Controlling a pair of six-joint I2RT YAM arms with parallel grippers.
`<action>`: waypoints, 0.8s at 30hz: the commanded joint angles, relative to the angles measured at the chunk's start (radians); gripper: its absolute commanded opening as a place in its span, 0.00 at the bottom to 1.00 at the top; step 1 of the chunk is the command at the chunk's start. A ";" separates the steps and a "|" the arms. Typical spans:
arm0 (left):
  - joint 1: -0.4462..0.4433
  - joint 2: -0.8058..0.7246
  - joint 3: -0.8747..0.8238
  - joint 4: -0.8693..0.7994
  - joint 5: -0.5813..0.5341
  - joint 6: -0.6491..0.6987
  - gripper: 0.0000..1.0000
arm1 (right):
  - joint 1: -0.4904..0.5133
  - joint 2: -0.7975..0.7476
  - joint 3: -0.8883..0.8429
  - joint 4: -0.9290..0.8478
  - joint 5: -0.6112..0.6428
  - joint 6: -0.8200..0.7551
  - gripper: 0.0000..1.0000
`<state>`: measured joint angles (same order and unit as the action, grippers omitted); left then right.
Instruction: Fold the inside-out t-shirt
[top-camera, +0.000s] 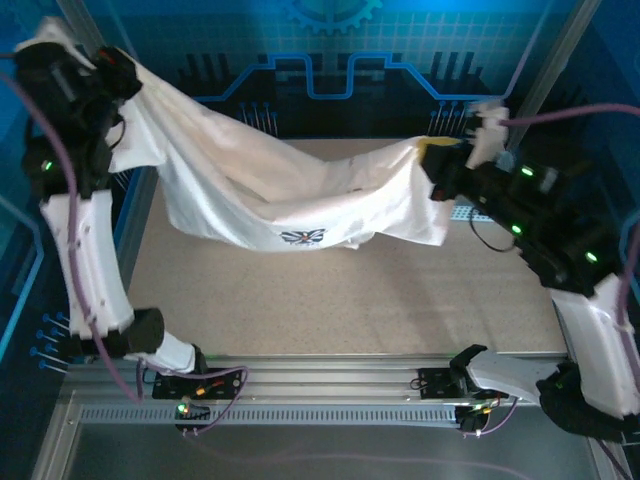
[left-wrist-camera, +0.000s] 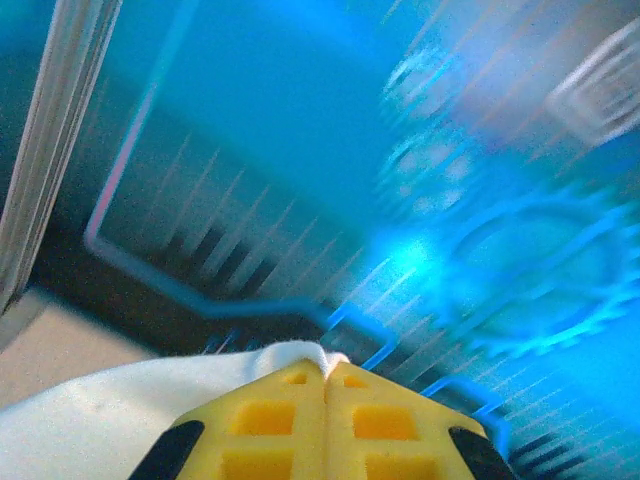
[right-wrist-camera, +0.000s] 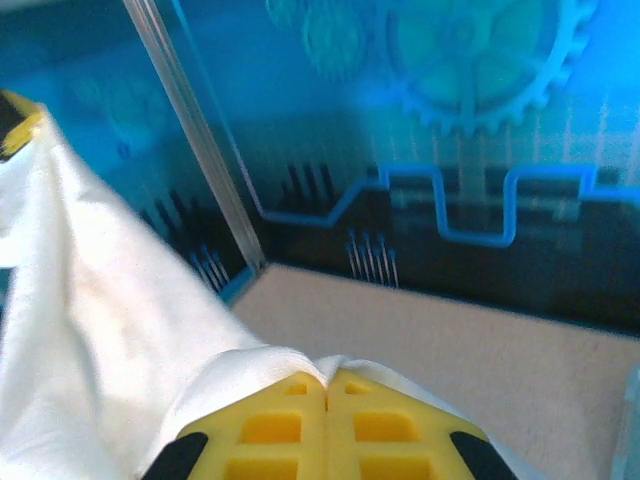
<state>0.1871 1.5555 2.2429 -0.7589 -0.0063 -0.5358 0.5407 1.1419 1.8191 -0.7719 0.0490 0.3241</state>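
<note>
2 clamped on t-shirt (top-camera: 260, 190): left claw (left-wrist-camera: 325, 368), right claw (right-wrist-camera: 327, 385) | top: logo (top-camera: 303, 236)

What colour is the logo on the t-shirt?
The logo is dark blue on the white t-shirt; best in the top view.

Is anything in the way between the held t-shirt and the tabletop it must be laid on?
Nothing visible. The left gripper and right gripper are both shut on the t-shirt, which sags between them over bare table. The basket sits off at the right edge.
</note>
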 joint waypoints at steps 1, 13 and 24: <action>0.013 -0.035 -0.030 -0.067 0.014 0.006 0.00 | 0.021 0.004 -0.001 -0.016 -0.107 0.012 0.00; 0.262 -0.111 0.160 -0.056 0.018 -0.026 0.00 | 0.619 0.131 0.184 0.027 0.347 -0.298 0.00; 0.267 -0.235 -0.348 0.029 0.179 -0.076 0.00 | 0.582 0.144 0.036 0.086 0.426 -0.277 0.00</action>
<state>0.4488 1.2598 2.0659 -0.6956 0.0967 -0.5781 1.1507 1.2621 1.9293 -0.7044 0.4400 0.0257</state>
